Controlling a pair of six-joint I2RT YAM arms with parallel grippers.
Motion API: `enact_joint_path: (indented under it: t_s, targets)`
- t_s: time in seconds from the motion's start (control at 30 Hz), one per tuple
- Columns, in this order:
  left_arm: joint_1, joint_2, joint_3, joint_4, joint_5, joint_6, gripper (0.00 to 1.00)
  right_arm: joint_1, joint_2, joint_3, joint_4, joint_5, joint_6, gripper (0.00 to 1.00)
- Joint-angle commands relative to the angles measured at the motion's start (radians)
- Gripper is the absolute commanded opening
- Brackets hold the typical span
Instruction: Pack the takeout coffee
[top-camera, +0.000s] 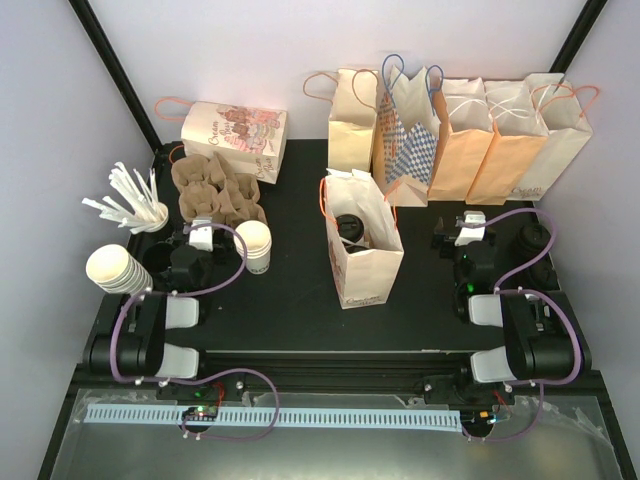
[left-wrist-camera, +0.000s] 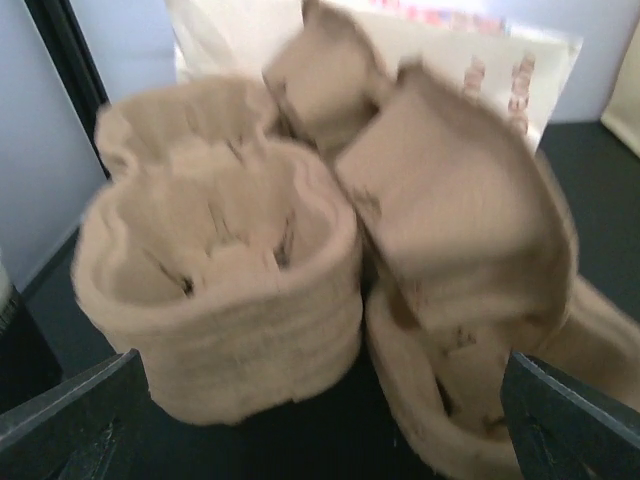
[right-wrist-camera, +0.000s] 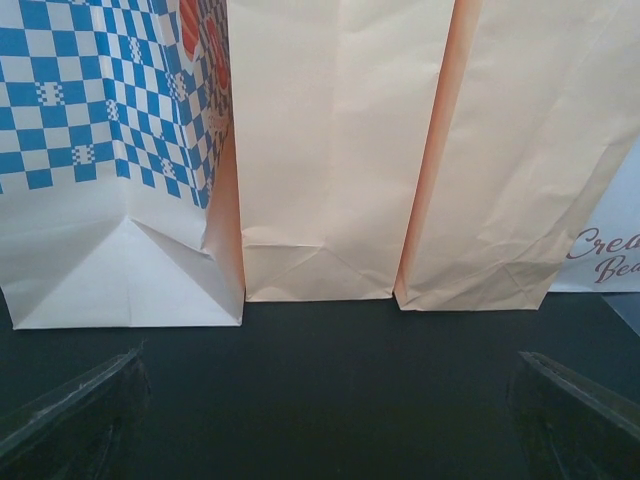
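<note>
Looking down from above, the takeout coffee (top-camera: 350, 228) appears to sit, black lid up, inside the open paper bag (top-camera: 365, 265) standing mid-worktop (top-camera: 290, 310). The left hand (top-camera: 203, 236) hovers by the pulp cup carriers (top-camera: 215, 190), and the right hand (top-camera: 470, 230) faces the row of bags (top-camera: 470, 140) at the back; both are wide and empty.

From the left wrist, a blurred carrier fills the view just ahead of the spread fingers (left-wrist-camera: 70, 410), untouched.

From the right wrist, only bag bottoms and dark worktop show.

I'd judge the cup already bagged; the next move probably calls for closing on a carrier.
</note>
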Motion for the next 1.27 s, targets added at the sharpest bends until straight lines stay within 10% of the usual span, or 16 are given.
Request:
enact_joint_path:
  t_s: [0.0, 1.23]
  targets:
    - [-0.012, 0.077, 0.033, 0.109, 0.030, 0.004, 0.99, -0.006, -0.008, 0.019, 0.053, 0.030, 0.005, 1.00]
    - [-0.028, 0.060, 0.114, -0.061, 0.053, 0.031, 0.99, -0.008, -0.006, 0.023, 0.046, 0.020, 0.006, 1.00]
